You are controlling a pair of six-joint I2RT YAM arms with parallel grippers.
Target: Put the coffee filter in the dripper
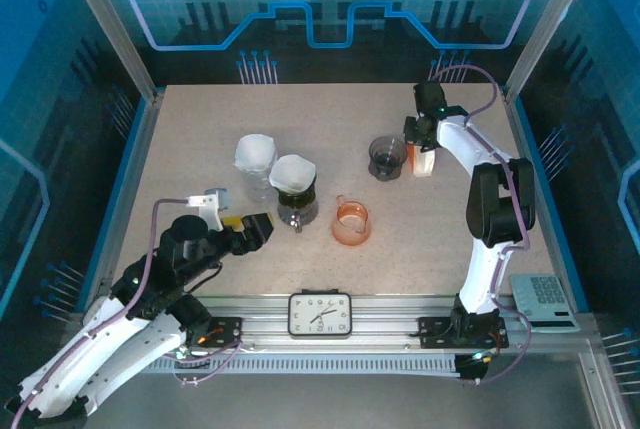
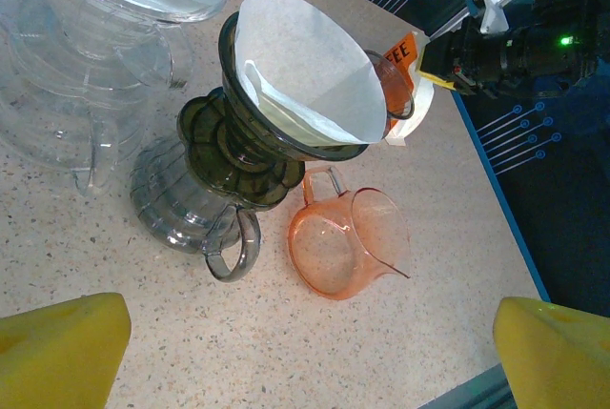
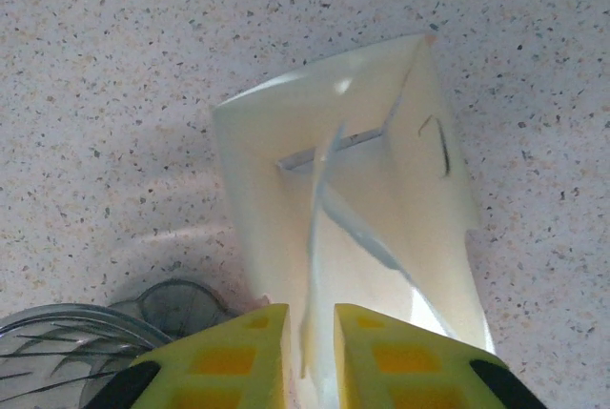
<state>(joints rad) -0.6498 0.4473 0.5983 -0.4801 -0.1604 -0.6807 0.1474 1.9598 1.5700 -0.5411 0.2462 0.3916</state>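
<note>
At the back right stands a white filter box (image 1: 424,161) with an orange label, next to an empty dark dripper (image 1: 387,156). My right gripper (image 1: 421,139) reaches into the box from above. In the right wrist view its yellow fingers (image 3: 238,352) stand nearly together, on either side of the thin upright edge of a white coffee filter (image 3: 319,199) inside the open box (image 3: 424,190). The dark dripper's rim (image 3: 57,342) shows at the lower left. My left gripper (image 1: 250,227) hovers open over the front left of the table, its gap (image 2: 310,361) holding nothing.
A dark dripper with a white filter sits on a smoky glass carafe (image 1: 294,189) (image 2: 191,199). A clear dripper with a filter (image 1: 255,156) stands behind it. An orange pitcher (image 1: 351,221) (image 2: 348,242) is mid-table. A clock (image 1: 320,313) and a keypad (image 1: 545,299) lie at the near edge.
</note>
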